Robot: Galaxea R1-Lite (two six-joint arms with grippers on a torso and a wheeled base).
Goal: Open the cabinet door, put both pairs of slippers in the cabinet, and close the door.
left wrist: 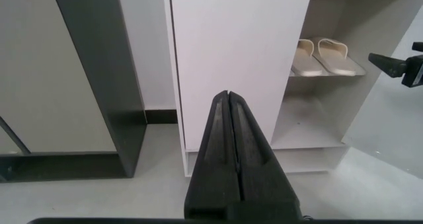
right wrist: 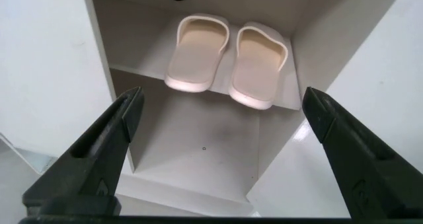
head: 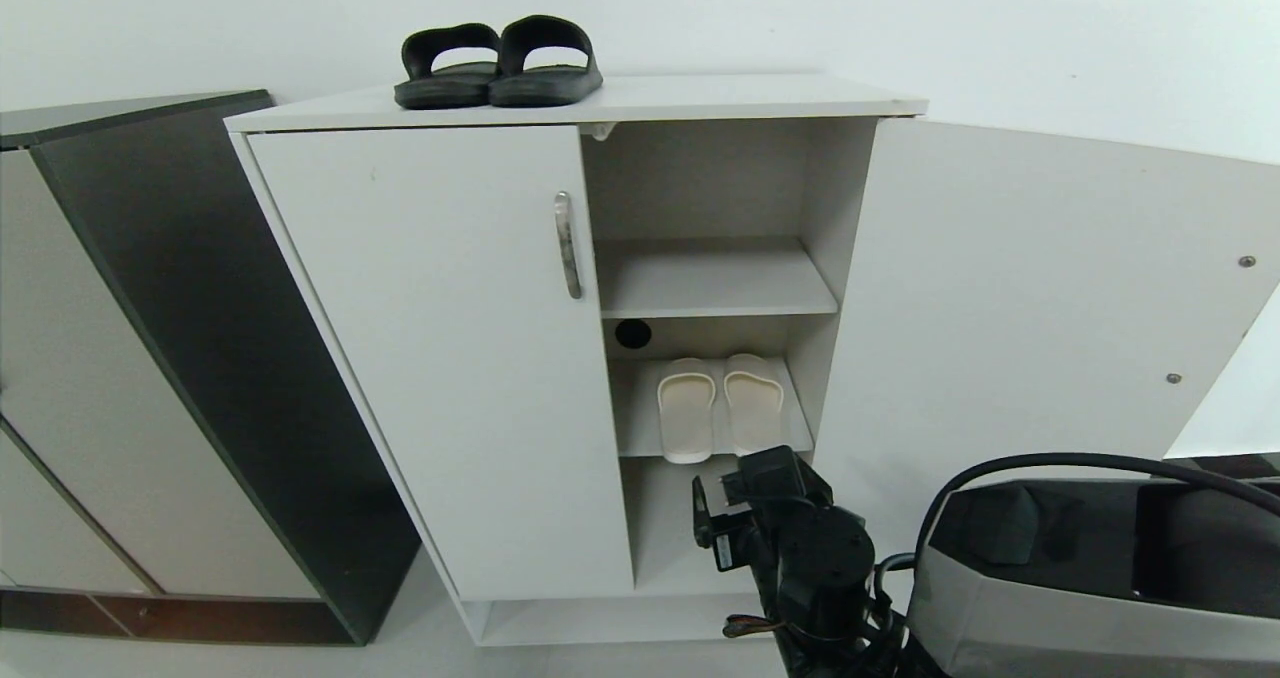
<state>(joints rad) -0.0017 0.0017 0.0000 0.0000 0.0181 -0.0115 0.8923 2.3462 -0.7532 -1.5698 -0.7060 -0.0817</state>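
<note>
In the head view the cabinet [head: 750, 93] has its right door [head: 1040, 288] swung wide and its left door [head: 440, 358] shut. The cream slippers [head: 720, 403] lie side by side on the middle shelf, and the black slippers [head: 498, 63] sit on the cabinet's top. My right gripper [head: 760, 478] hangs just in front of the opening, below the cream pair.

In the left wrist view my left gripper [left wrist: 228, 98] is pressed together, holds nothing and faces the shut door, well apart from it.

In the right wrist view my right gripper's fingers are spread wide and empty, framing the cream pair on its shelf.

I judge one pair stowed and the second due. Next I must raise a gripper to the top, pinch the black pair, set it on a free shelf, then push the door shut.
</note>
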